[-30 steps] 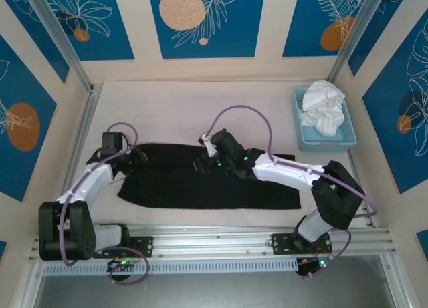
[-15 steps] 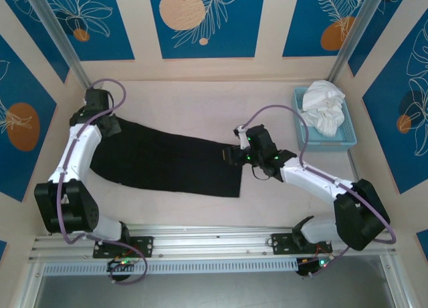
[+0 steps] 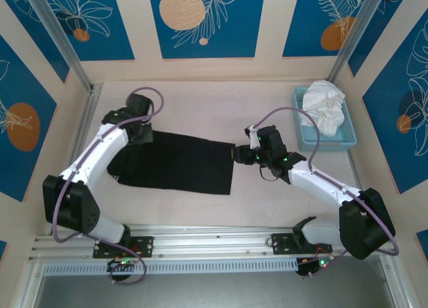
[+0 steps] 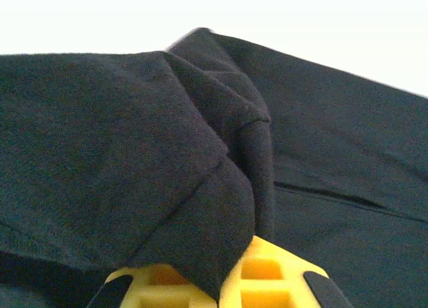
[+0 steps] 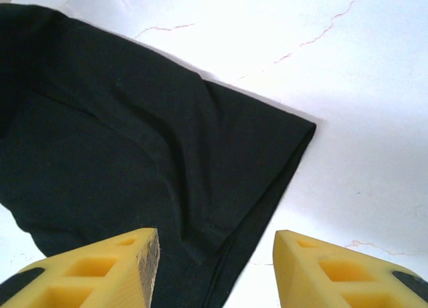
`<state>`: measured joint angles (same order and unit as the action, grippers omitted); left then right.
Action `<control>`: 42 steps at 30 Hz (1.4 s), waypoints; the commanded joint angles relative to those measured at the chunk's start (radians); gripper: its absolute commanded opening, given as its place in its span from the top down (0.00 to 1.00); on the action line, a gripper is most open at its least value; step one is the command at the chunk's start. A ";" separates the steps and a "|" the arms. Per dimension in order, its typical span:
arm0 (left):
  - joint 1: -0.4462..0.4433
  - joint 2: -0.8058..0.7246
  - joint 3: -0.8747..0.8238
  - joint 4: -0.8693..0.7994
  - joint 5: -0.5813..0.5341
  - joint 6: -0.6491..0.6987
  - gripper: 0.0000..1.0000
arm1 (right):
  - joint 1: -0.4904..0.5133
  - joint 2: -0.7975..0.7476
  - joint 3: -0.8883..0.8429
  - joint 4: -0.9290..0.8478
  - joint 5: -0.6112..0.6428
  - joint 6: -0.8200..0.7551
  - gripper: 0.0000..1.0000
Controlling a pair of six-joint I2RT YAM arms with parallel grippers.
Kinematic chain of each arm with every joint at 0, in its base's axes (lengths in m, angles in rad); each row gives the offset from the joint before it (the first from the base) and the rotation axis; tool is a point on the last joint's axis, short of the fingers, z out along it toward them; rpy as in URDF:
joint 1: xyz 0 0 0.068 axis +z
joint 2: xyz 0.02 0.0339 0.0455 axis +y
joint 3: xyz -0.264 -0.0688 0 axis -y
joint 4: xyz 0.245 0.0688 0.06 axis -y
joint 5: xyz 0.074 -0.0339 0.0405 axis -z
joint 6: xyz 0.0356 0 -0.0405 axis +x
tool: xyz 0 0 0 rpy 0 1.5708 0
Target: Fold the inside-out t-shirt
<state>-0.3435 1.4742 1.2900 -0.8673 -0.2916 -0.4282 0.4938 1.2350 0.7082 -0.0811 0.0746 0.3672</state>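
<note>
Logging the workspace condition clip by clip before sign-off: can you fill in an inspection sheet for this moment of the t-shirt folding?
Surface: pale table, faint hairline marks, no spills seen.
Job's things: black t-shirt, its left end held up, lies left of centre and looks folded over.
Clutter: blue basket at the far right, holding a white garment.
Grippers: left gripper shut on the t-shirt's far left corner; right gripper open over the shirt's right edge.
Cables: a purple cable loops at each wrist, apart from the cloth.
Surroundings: blue floral wall panels, aluminium posts, rail along the near edge.
</note>
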 commanded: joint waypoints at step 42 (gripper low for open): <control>-0.374 -0.065 -0.384 0.440 0.501 -0.252 0.68 | 0.052 0.499 0.370 0.026 -0.235 0.068 0.80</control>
<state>-0.7040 1.3975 0.9035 -0.4854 0.1780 -0.6800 0.5495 1.7527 1.0359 -0.0200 -0.1577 0.4438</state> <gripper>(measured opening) 0.380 0.225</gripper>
